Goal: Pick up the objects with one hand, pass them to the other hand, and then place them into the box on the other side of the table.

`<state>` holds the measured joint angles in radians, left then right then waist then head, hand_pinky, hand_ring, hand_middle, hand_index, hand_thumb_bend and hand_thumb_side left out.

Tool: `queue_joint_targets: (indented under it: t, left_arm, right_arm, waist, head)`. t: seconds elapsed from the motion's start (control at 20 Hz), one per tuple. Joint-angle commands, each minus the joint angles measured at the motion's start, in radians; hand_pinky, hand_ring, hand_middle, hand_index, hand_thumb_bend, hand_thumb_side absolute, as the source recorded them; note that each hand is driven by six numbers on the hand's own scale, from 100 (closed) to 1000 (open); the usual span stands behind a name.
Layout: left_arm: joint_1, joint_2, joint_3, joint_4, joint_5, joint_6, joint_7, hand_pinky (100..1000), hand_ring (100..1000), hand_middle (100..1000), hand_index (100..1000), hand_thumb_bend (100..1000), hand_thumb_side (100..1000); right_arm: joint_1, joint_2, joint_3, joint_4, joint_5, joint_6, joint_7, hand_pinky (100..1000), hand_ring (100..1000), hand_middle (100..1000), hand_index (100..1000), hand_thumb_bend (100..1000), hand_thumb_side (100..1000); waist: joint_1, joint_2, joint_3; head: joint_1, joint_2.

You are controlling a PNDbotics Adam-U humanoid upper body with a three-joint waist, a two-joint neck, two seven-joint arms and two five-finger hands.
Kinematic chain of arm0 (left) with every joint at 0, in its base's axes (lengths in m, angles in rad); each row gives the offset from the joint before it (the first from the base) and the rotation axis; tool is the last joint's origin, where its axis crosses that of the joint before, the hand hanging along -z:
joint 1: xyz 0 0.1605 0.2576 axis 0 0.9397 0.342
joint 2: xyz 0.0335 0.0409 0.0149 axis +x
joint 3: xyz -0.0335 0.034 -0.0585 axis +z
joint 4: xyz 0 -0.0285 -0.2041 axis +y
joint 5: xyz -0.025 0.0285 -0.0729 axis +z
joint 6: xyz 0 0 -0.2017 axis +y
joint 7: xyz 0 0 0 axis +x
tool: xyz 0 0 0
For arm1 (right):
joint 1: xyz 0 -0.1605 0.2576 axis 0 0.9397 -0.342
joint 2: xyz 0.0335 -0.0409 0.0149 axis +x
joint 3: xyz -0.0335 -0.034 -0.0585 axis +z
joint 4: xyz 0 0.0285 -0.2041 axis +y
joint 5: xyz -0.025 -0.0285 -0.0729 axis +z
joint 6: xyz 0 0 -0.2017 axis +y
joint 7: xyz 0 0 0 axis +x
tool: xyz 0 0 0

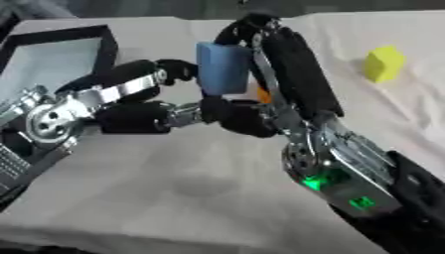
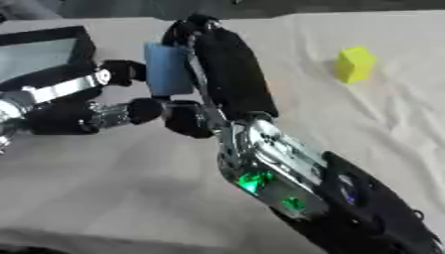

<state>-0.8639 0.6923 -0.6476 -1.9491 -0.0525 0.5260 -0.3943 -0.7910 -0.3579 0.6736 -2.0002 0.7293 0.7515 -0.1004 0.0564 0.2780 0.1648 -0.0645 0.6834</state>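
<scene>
R hand (image 1: 287, 64), nearest cam, fingers curled on blue block (image 1: 223, 68); L hand (image 1: 143, 94) pinching its other side. Handover step. Next: R lets go, L carries to box (image 1: 100, 42) behind it.

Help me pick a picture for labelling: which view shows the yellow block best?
The right eye view shows the yellow block best: it stands whole on the cloth, well inside the picture, with bare cloth all round it. The left eye view shows the same block whole too, only closer to the picture's right edge.
</scene>
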Motion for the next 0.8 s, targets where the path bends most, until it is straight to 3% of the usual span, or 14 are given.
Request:
queue_joint_targets:
  t: [0.05, 0.1, 0.3, 0.8]
  left_arm:
    - [-0.029, -0.033, -0.016, -0.051, 0.023, 0.030, 0.015, 1000, 1000, 915, 921, 498, 1000]
    - [-0.031, -0.035, -0.017, -0.051, 0.022, 0.045, 0.025, 1000, 1000, 915, 921, 498, 1000]
    - [-0.045, -0.044, -0.017, -0.051, 0.007, 0.105, 0.067, 1000, 1000, 890, 876, 332, 1000]
    - [-0.075, -0.076, -0.028, -0.051, -0.038, 0.240, 0.177, 1000, 976, 841, 746, 130, 1000]
  right_arm:
    - [-0.022, 0.005, -0.006, 0.000, 0.009, -0.007, 0.000, 679, 570, 488, 452, 100, 100]
    - [-0.022, 0.005, -0.005, 0.000, 0.011, -0.009, 0.000, 679, 570, 488, 452, 100, 100]
    - [-0.024, 0.005, -0.003, 0.000, 0.022, -0.015, 0.008, 682, 571, 489, 453, 100, 100]
    - [-0.028, 0.009, 0.002, 0.000, 0.054, -0.036, 0.027, 682, 567, 489, 453, 100, 100]
  waist:
    - [0.001, 0.000, 0.000]
    - [0.001, -0.001, 0.000]
    - [0.000, -0.002, -0.001]
    - [0.002, -0.002, -0.001]
  head:
    - [0.002, -0.010]
    - [0.003, -0.011]
    - [0.004, -0.014]
    - [0.006, -0.018]
